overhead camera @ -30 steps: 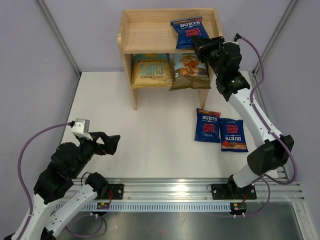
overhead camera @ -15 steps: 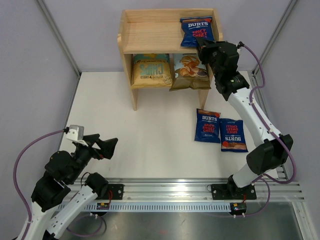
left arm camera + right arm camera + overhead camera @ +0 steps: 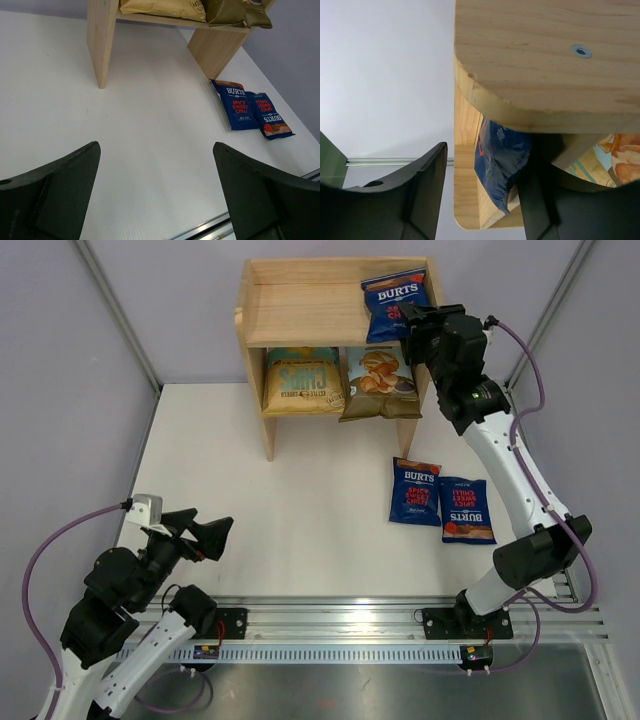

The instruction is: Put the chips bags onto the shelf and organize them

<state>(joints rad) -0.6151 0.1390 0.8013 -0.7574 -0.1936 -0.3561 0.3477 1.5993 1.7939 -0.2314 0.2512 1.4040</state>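
Observation:
A dark-blue Burts bag [image 3: 393,301] stands on the top tier of the wooden shelf [image 3: 300,310], at its right end. My right gripper [image 3: 420,324] hovers just in front of it, open. In the right wrist view the same bag [image 3: 506,155] leans by the side panel between my right gripper's [image 3: 485,167] spread fingers, clear of the left one. A yellow bag [image 3: 303,380] and the Cassava Chips bag [image 3: 380,380] sit on the lower tier. Two Burts bags [image 3: 416,491] [image 3: 466,510] lie flat on the table. My left gripper [image 3: 205,536] is open and holds nothing.
The shelf's right side panel [image 3: 545,60] fills the top of the right wrist view, close to the fingers. In the left wrist view the shelf's left leg [image 3: 102,40] and both table bags [image 3: 235,102] [image 3: 270,117] lie ahead. Grey walls enclose the white table [image 3: 300,490].
My right gripper slid the Burts bag rightward along the top tier, then its jaws opened and let it go. The left arm drew back slightly toward its base.

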